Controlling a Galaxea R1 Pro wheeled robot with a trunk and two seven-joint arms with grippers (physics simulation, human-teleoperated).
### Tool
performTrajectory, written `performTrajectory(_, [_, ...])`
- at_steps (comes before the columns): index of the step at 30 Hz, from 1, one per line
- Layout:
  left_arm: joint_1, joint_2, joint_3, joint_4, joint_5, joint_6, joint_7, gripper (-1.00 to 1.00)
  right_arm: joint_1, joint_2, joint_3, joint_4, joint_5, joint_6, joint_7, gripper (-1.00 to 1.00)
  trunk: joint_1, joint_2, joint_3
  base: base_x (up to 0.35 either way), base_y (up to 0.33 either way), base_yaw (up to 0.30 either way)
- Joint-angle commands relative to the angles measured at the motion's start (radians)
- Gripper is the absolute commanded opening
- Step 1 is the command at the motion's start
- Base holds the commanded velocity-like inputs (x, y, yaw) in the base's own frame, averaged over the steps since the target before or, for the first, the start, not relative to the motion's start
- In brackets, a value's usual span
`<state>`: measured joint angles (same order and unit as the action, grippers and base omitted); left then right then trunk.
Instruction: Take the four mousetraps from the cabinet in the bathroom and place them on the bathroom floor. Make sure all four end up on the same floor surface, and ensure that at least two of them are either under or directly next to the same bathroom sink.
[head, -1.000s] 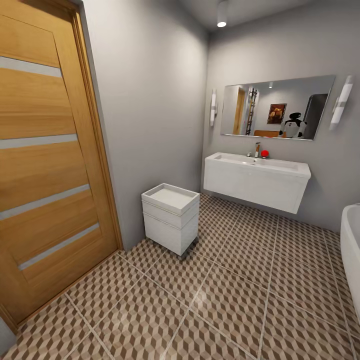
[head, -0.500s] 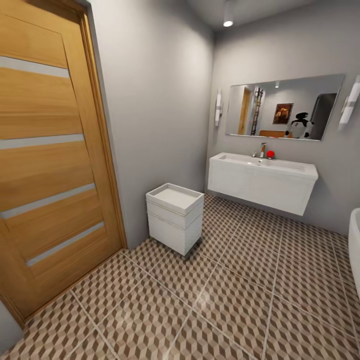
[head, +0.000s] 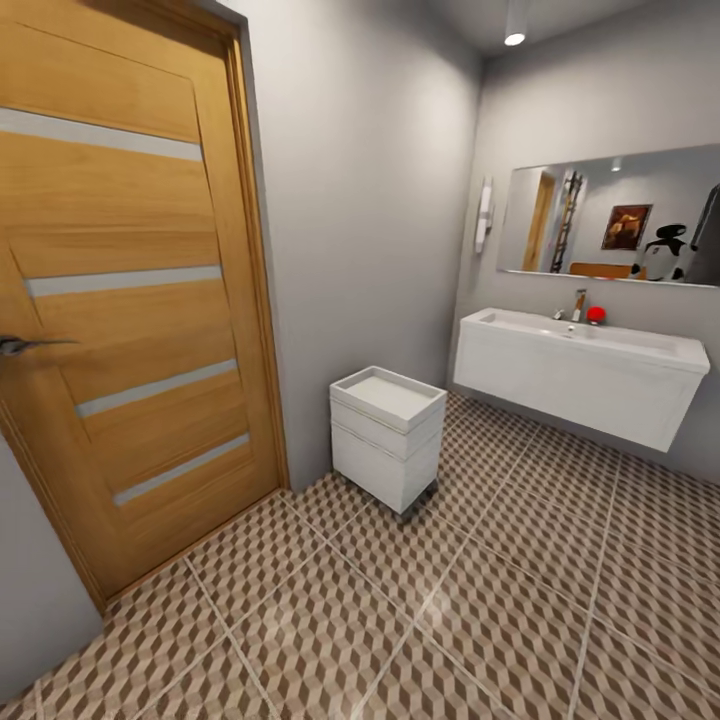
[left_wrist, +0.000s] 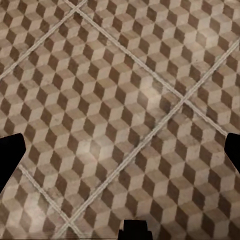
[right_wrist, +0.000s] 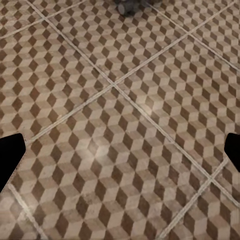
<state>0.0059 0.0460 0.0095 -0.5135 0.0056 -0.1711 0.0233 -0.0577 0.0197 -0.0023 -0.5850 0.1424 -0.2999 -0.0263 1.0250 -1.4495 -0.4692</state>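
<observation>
Bathroom floor tiles in a brown, beige and white cube pattern spread across the head view, with pale grout lines between them. 1 white wall-hung bathroom sink sits on the far wall at right, a chrome tap and 1 small red object on its rim; what the basin holds cannot be told. 1 small white drawer unit stands on the floor beside the grey wall, well apart from the sink, its shallow top tray bare. 1 wooden door with 4 pale strips is at left. 1 mirror hangs above the sink. In each wrist view, the left claw and right claw hang over bare tile, dark fingertips spread wide at the frame edges, gripping nothing.
</observation>
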Motion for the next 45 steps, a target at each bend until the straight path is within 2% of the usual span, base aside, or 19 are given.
performTrajectory(1, [0.000, 0.000, 0.000, -0.001, 0.001, -0.002, 0.002, 1.00, -0.001, 0.000, 0.000, 0.001, 0.008, -0.002, -0.003, 1.00, 0.000, 0.000, -0.001, 0.000, 0.000, 0.269])
performTrajectory(45, [0.001, -0.002, 0.000, -0.001, 0.001, -0.002, 0.002, 1.00, -0.001, -0.001, -0.001, -0.001, 0.008, -0.002, -0.004, 1.00, 0.000, 0.000, -0.001, 0.000, 0.000, 0.269])
